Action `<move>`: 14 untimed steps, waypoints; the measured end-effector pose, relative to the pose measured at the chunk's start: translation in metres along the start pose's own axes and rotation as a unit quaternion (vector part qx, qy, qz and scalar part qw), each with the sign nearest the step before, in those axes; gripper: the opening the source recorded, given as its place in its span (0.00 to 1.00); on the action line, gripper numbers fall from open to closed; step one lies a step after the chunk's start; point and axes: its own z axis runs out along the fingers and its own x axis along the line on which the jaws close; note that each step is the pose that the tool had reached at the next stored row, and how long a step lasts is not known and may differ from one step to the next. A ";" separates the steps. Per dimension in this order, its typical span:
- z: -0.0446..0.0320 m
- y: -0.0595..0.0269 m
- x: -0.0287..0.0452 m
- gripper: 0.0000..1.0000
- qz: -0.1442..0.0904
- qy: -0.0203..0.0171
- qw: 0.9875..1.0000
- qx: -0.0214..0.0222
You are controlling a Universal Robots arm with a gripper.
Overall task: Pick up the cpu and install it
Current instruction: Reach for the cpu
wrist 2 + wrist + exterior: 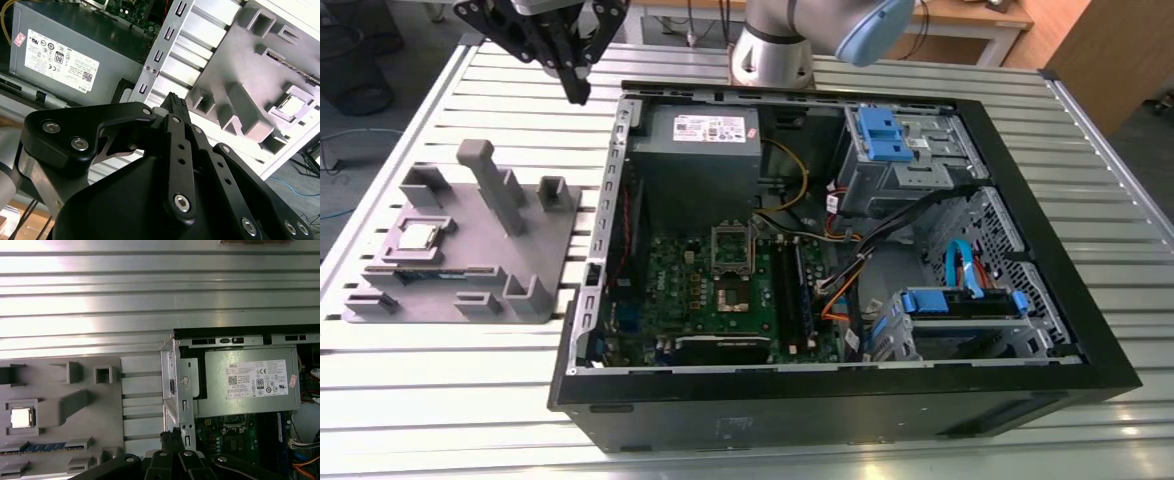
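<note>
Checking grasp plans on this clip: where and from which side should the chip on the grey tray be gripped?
Probably by two opposite edges, from straight above. The chip lies flat, shiny top up, in a pocket of the tray, whose walls seem to block sideways approaches.

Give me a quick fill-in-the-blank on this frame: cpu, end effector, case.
1. The cpu rests in a pocket of the grey ____.
2. The end effector is shut and holds ____.
3. In the exterior view, the cpu lies to the ____ of the open computer case.
4. The drive brackets inside the case are coloured ____.
Missing words: tray; nothing; left; blue.
</note>
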 end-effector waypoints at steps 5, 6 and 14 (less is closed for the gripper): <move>-0.0006 -0.0005 0.0070 0.11 0.000 -0.003 1.000 0.000; -0.0007 -0.0006 0.0084 0.11 0.000 -0.003 1.000 0.000; -0.0018 -0.0014 0.0191 0.11 0.000 -0.007 1.000 -0.001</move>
